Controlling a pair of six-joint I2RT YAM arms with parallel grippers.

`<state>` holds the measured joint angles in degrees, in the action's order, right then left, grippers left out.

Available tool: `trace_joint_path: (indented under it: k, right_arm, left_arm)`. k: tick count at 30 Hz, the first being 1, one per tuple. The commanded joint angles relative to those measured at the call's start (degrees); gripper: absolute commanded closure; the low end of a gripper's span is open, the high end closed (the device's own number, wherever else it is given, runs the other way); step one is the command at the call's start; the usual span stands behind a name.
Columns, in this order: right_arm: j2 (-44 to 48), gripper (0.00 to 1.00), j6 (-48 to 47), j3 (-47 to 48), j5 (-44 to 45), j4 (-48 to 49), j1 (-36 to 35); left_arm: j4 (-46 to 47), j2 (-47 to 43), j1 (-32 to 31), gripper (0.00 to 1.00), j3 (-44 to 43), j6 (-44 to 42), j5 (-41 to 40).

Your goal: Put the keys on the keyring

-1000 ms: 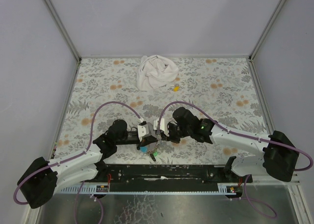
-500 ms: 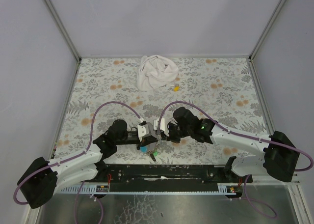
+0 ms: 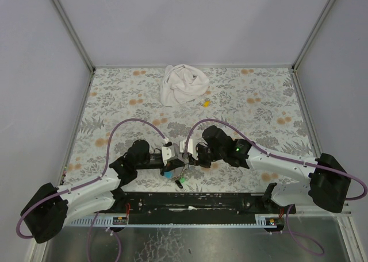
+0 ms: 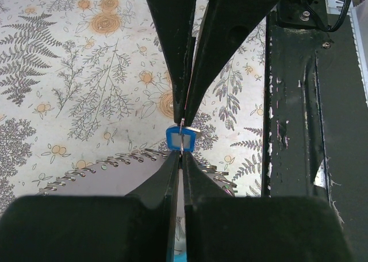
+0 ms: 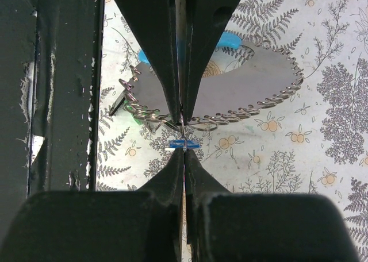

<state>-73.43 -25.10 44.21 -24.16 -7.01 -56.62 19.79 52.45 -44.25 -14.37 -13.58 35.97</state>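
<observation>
1. Left gripper (image 3: 177,157) and right gripper (image 3: 191,155) meet tip to tip at 6 o'clock on the table (image 3: 259,84), close to the near edge.
2. Left gripper: fingers pressed together, pinching the thin wire of the keyring (image 3: 183,166). No gap visible in the left wrist view.
3. Right gripper: fingers also pressed together on the same wire, directly opposite the left tips.
4. Blue key (image 4: 181,138) sits on the wire in the small gap between the two sets of tips. The wire passes through the hole in its cap. It shows edge-on in the right wrist view.
5. Grey strap (image 5: 230,84), chain-edged, lies beyond the tips with blue showing at its 8 o'clock edge. Can't tell if it touches the table.
6. Green key (image 3: 179,182) is at 6 o'clock of the tips, at the bottom of the cluster. Whether it is on the wire is unclear.
7. White cloth (image 3: 183,85) is bunched at 12 o'clock by the far edge, well apart from the grippers.
8. Small yellow bit (image 3: 205,103) lies on the table at 4 o'clock of the cloth, just beside it.
</observation>
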Motion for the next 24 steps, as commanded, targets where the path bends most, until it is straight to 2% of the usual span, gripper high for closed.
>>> trace_joint_path:
  k: [1,13,24]
  right_arm:
    - [1.18,1.00,-0.42,1.96,-2.07,1.45,-0.75]
    - [1.00,1.00,0.30,2.05,0.54,0.59,-0.85]
    - [1.21,1.00,0.33,2.21,-0.46,0.74,-0.87]
  left_arm:
    - [5.09,-0.15,0.10,1.00,-1.98,0.34,-0.46]
    - [4.83,-1.16,0.13,1.00,-1.76,0.44,-1.61]
    - [4.96,-0.93,0.08,1.00,-1.79,0.42,-1.48]
